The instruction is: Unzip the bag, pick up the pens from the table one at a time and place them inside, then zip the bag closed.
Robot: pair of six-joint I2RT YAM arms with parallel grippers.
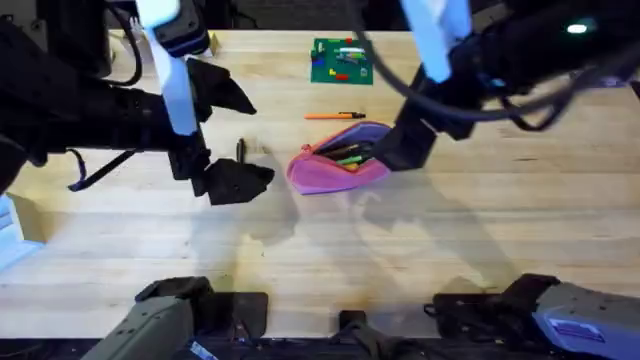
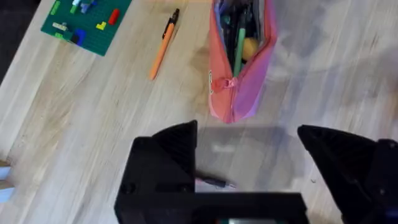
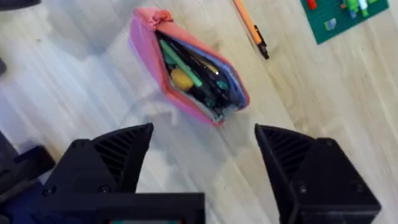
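Both jaws wide open and empty, my left gripper (image 2: 249,155) and right gripper (image 3: 202,162) flank the unzipped bag (image 1: 338,160) mid-worktop, so I'd drop squarely over the orange pen (image 1: 335,116) toward the far edge, pinching its middle.

My right arm covers the far end of the bag (image 1: 335,165) in my overhead view. A dark pen (image 2: 214,182) lies partly hidden behind my left gripper (image 2: 249,165) finger.
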